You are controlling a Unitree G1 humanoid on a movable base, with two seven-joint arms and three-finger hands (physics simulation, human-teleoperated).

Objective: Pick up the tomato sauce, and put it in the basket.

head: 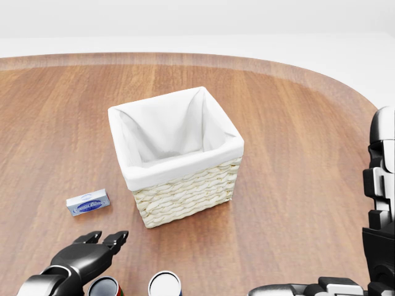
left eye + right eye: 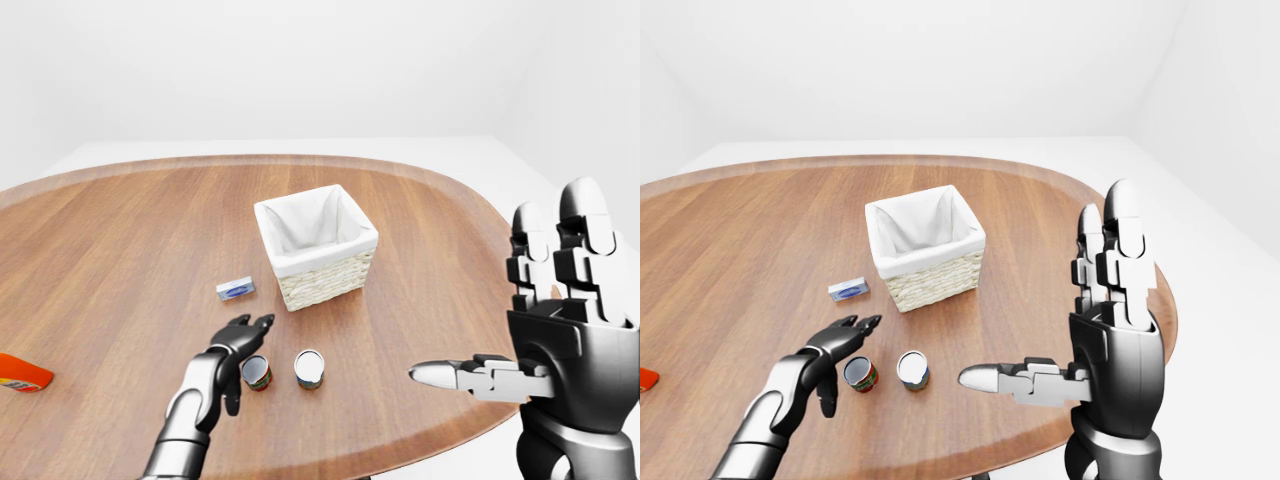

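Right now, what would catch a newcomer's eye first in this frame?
First the big right hand, raised open at the lower right of the eye views, fingers up and thumb pointing left. Next the white-lined wicker basket at the middle of the wooden table. Then the left hand, open beside two small cans at the table's near edge.

Setting: bare simulated test room, not a home or shop. Evidence: plain white walls (image 2: pixel 300 60) and pale floor (image 2: pixel 1200 200), no furniture other than one big rounded wooden table (image 2: pixel 120 240). Table carries only a sparse set of props, spread apart: lined wicker basket (image 1: pixel 185 185), two small cans (image 2: pixel 257 372) (image 2: pixel 309 368), small blue box (image 1: pixel 88 203), orange item (image 2: pixel 22 375) cut off at left edge of left-eye view. Flat, even lighting, rendered look throughout.
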